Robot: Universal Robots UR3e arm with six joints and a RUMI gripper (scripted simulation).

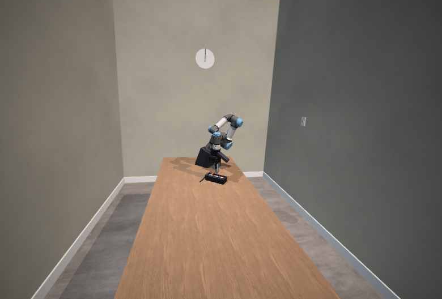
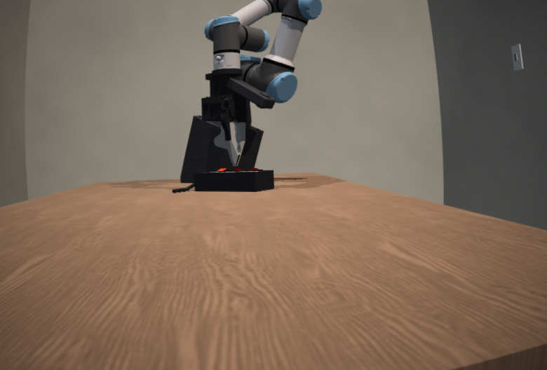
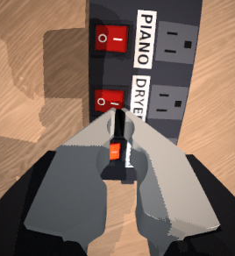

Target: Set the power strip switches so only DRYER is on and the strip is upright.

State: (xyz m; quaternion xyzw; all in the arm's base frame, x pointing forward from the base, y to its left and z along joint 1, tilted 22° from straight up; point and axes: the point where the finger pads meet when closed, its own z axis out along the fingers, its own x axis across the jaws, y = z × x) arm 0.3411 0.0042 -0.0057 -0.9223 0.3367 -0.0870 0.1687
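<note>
A black power strip (image 1: 216, 178) lies face up on the wooden table (image 1: 221, 238), in front of the arm's black pedestal (image 2: 194, 153). The gripper (image 3: 118, 113), jaws pressed together and holding nothing, points down at the red DRYER switch (image 3: 109, 99); the PIANO switch (image 3: 110, 39) sits beyond.

Arm (image 2: 282, 38) folded tight over its base, wrist vertical; gripper (image 2: 237, 160) points at 6 o'clock, fingers fully closed (tips touching, nothing between).

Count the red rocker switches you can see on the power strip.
3: one beside the PIANO label, one beside DRYER at the shut gripper's tips, one glimpsed between the fingers. More may be hidden.
</note>
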